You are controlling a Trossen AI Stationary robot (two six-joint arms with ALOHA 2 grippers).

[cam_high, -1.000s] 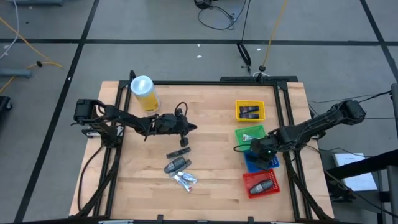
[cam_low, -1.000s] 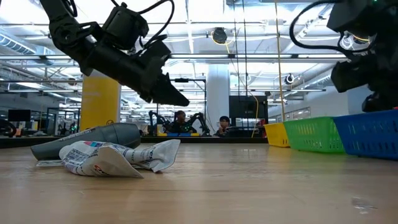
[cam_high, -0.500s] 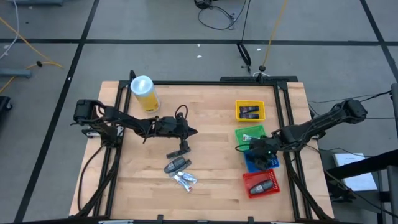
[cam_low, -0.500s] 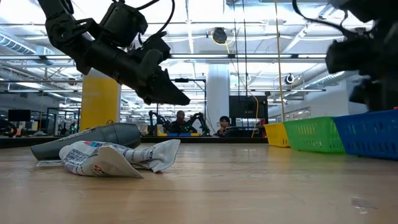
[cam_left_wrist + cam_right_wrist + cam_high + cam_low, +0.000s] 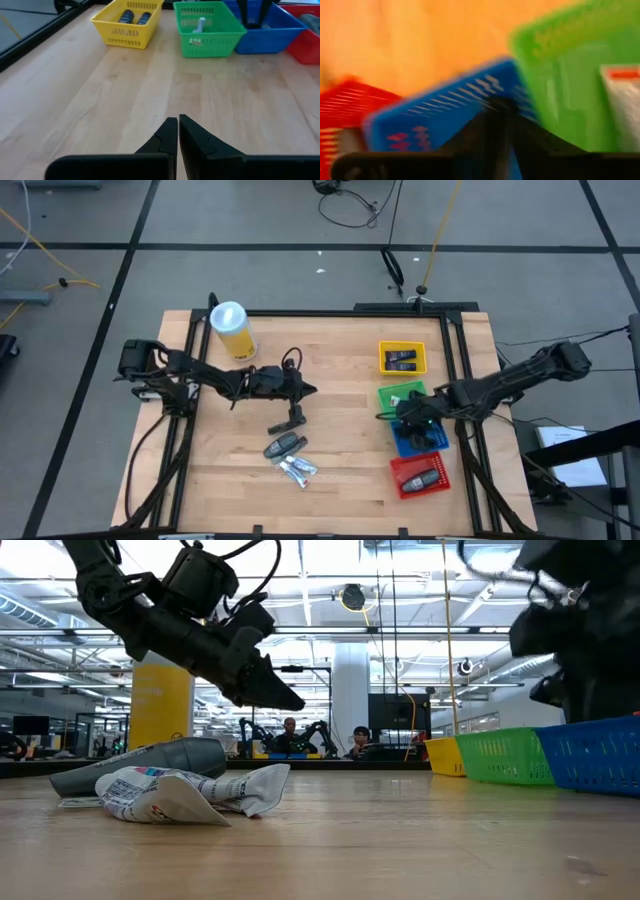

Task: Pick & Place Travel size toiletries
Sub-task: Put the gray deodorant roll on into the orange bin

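Loose toiletries lie mid-table: a dark tube (image 5: 290, 423), a dark grey pack (image 5: 283, 446) and silvery sachets (image 5: 298, 470), the sachets also showing in the low view (image 5: 180, 795). My left gripper (image 5: 310, 388) hovers shut just beyond them, above bare wood (image 5: 177, 125). My right gripper (image 5: 385, 417) is slightly open, closing and empty over the blue tray (image 5: 420, 440), beside the green tray (image 5: 403, 394), which holds the white-green tube (image 5: 200, 25). Two dark items lie in the yellow tray (image 5: 401, 359) and one in the red tray (image 5: 420, 475).
A tall yellow canister with a white lid (image 5: 231, 328) stands at the far left corner. The four trays sit in a row along the right side. Bare wood lies between the loose pile and the trays. A black frame edges the table.
My right gripper has shifted a little toward the table's left, above the blue tray near the green one, and is still moving. The left arm and the loose items have kept still.
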